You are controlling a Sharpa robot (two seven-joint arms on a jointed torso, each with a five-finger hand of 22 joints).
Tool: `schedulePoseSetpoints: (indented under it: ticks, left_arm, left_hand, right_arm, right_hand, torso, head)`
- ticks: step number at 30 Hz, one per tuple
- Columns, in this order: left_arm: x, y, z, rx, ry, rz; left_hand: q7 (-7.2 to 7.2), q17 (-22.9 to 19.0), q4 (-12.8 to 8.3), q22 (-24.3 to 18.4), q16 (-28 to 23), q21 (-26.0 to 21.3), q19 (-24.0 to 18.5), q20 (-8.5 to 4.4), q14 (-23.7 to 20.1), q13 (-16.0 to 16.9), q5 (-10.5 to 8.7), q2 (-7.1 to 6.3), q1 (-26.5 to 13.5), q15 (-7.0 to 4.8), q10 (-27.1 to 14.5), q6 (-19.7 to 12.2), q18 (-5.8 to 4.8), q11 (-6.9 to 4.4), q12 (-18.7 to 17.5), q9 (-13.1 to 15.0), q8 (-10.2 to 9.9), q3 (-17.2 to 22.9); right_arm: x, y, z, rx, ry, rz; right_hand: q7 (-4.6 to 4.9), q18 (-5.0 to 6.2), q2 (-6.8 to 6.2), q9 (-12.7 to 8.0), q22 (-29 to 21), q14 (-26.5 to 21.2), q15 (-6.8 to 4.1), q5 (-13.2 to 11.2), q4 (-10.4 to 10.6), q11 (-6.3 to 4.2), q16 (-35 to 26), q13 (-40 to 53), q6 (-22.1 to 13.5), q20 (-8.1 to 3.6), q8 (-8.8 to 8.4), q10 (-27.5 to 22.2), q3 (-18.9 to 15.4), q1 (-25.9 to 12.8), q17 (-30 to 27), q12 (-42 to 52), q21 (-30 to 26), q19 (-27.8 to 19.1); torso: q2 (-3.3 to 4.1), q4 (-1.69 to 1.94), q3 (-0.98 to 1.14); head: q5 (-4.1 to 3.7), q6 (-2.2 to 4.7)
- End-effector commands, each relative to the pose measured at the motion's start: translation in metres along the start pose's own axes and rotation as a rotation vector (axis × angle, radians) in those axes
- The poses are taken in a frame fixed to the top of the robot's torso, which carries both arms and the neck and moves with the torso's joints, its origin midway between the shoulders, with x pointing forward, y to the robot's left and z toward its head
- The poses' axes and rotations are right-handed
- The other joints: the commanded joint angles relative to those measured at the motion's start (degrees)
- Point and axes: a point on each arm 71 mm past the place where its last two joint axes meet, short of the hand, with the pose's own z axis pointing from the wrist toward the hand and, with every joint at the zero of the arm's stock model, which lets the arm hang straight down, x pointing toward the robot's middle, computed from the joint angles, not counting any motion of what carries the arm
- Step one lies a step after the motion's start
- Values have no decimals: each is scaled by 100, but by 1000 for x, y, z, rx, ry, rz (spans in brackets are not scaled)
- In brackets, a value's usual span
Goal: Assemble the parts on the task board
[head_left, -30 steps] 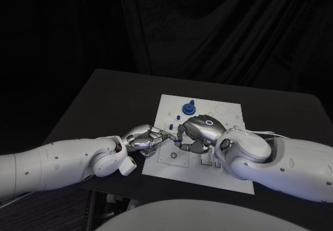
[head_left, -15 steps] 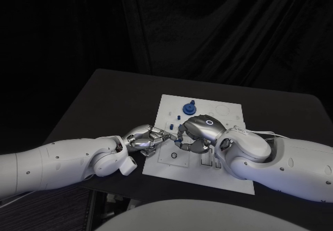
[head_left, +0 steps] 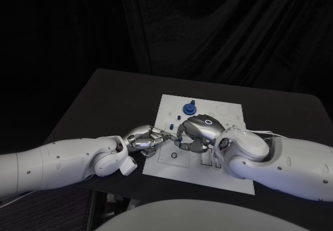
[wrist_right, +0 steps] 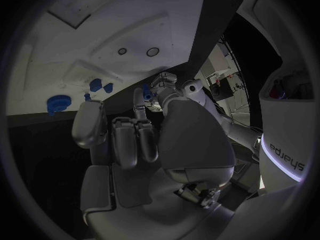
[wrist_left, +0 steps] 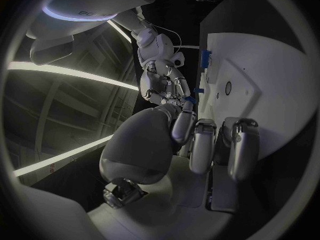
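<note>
The white task board [head_left: 208, 166] lies in the middle of the table. A round blue part [head_left: 188, 108] stands near its far edge, with a smaller blue part [head_left: 177, 117] beside it; both also appear as the round part [wrist_right: 58, 102] and the smaller parts [wrist_right: 97, 84]. My right hand [head_left: 199, 131] hovers over the board's left side and pinches a small blue part [head_left: 179, 141] in its fingertips. My left hand [head_left: 146, 138] meets it from the board's left edge. Its thumb tip [wrist_left: 187, 108] is right at the small blue part [wrist_left: 191, 98], and its other fingers [wrist_left: 202, 144] are curled in.
The board [wrist_left: 266, 90] carries small round holes [wrist_right: 152, 52] and raised outlines. Dark slotted fixtures [head_left: 211, 161] sit on the board under my right wrist. Black table [head_left: 104, 106] surrounds the board, with a dark curtain behind.
</note>
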Motion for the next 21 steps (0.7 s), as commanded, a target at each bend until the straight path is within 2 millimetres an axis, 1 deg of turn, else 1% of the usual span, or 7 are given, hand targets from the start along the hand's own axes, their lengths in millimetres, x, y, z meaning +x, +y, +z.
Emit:
schedulePoseSetpoints:
  ticks: [1,5,21]
  left_arm:
    - [5,1,2,-4,22,-12]
    - [5,1,2,-5,23,-12]
    - [6,2,4,-9,29,-14]
  left_hand:
    - [40,1506,30,1332,15,-18,138,1,585,2714,-48,7,-45,-7,1008,20,-55,-309,1352,5,-1,12]
    - [44,1506,31,1329,15,-24,128,3,585,2714,-59,10,-48,-5,1008,24,-52,-306,1352,6,1,12]
    - [60,1506,21,1308,15,-59,71,15,585,2714,-114,18,-45,9,1008,2,-39,-291,1352,6,-16,29]
  right_arm:
    - [-2,2,1,-8,-20,5]
    - [-2,2,1,-8,-20,5]
    - [-1,5,3,-14,-20,6]
  right_hand:
    - [-47,-59,43,13,873,199,-30,29,-177,-24,-8,993,-1,-3,20,52,187,73,638,-5,3,-6]
    - [-47,-59,45,21,873,201,-31,25,-181,-24,-6,992,1,-3,23,51,190,81,641,-6,6,-4]
    - [-47,-59,56,39,874,202,-32,19,-186,-24,-6,997,8,-3,34,57,199,92,641,-3,8,-2]
  torso:
    - [1,-1,-1]
    - [0,-1,-1]
    - [-1,-2,-1]
  head:
    - [10,-1]
    - [20,-1]
    - [5,-1]
